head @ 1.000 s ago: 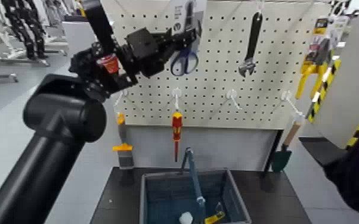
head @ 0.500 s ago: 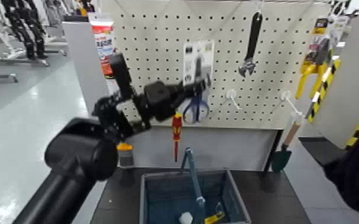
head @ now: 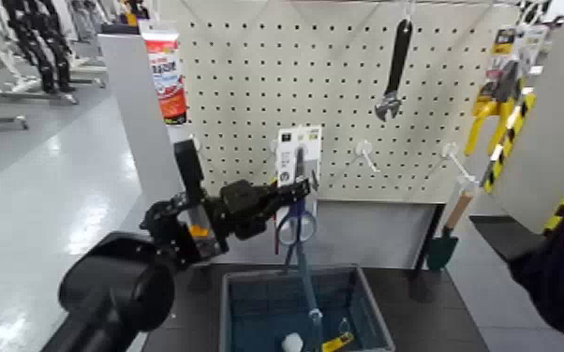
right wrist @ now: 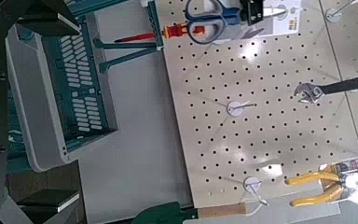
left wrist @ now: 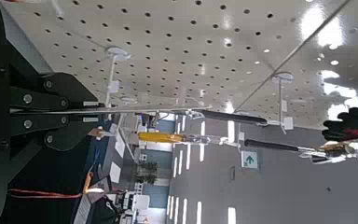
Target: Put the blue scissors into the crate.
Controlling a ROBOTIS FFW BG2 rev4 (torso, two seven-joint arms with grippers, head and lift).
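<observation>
Your left gripper (head: 297,187) is clamped on the blue scissors (head: 298,178), holding the card upright just above the crate's (head: 379,318) far edge, at 12 o'clock from its handle. Release too soon and the card could strike that handle and tip outside. Your right gripper isn't visible.

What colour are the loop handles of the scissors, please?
Blue; the blue scissors show clearest in the right wrist view, held by the left tool.

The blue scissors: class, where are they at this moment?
In the head view, the blue scissors are held by the left gripper at centre, in front of the pegboard, above the crate.
</observation>
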